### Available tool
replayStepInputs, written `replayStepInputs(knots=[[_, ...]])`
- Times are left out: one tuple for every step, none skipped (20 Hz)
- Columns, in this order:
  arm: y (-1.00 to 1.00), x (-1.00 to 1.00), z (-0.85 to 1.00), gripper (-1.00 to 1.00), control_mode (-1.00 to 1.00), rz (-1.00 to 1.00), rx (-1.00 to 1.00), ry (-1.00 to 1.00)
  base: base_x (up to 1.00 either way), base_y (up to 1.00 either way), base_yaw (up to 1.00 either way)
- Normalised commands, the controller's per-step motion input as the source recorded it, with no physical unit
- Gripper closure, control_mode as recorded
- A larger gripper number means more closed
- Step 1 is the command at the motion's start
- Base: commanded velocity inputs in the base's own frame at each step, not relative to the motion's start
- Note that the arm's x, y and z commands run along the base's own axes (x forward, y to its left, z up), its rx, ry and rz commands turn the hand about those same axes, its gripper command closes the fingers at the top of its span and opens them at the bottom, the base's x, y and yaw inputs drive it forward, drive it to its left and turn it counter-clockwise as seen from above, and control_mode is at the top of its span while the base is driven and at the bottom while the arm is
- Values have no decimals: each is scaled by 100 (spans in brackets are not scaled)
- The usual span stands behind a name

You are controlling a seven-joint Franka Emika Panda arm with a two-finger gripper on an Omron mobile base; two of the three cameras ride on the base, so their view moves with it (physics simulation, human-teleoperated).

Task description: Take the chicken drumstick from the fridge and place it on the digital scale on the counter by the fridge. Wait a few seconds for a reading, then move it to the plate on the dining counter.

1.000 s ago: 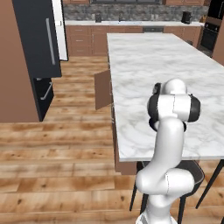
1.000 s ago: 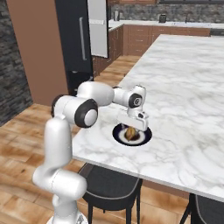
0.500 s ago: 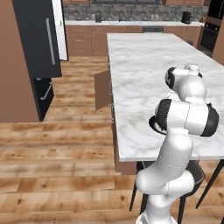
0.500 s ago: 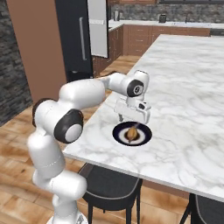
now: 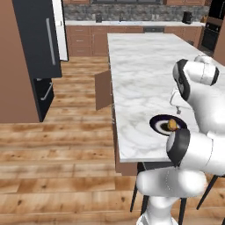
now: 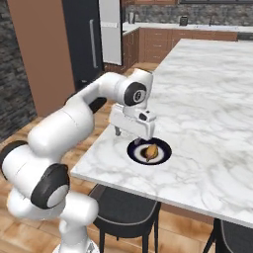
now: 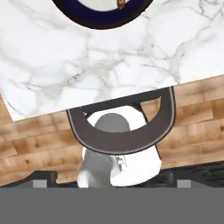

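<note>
Drumstick: the small golden-brown chicken drumstick (image 6: 151,151) lies on the small round dark navy plate (image 6: 163,154), free of your fingers.
Plate: it sits near the front edge of the long white grey-veined marble island counter (image 6: 207,108); in the hand view you see a part of its dark rim (image 7: 105,19) at the top.
Fingers: your gripper (image 6: 126,135) hangs above the counter, just beside the plate; its fingers (image 6: 117,130) are spread wide and hold nothing.
Arm: your white arm (image 6: 84,106) reaches across the counter's corner.
Fridge: the tall black fridge (image 5: 37,48) with its grey bar handle stands well apart, across the wooden floor (image 5: 57,149).
Stool: a dark round stool (image 6: 123,210) stands under the counter's edge.
</note>
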Motion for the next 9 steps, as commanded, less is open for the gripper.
replayStepInputs(knots=[[63, -100, 38, -100, -100, 0, -4, -12, 0, 0, 0], [60, -100, 35, -100, -100, 0, -4, -13, 0, 0, 0], [52, -100, 31, -100, -100, 0, -2, -12, 0, 0, 0], [51, -100, 21, -100, -100, 0, -1, -12, 0, 0, 0], [47, -100, 18, -100, -100, 0, 0, -13, 0, 0, 0], [47, -100, 16, -100, -100, 0, 0, -14, 0, 0, 0], [47, -100, 18, -100, -100, 0, -1, -14, 0, 0, 0], [46, -100, 20, -100, -100, 0, -2, -15, 0, 0, 0], [45, -100, 21, -100, -100, 0, -4, -15, 0, 0, 0]])
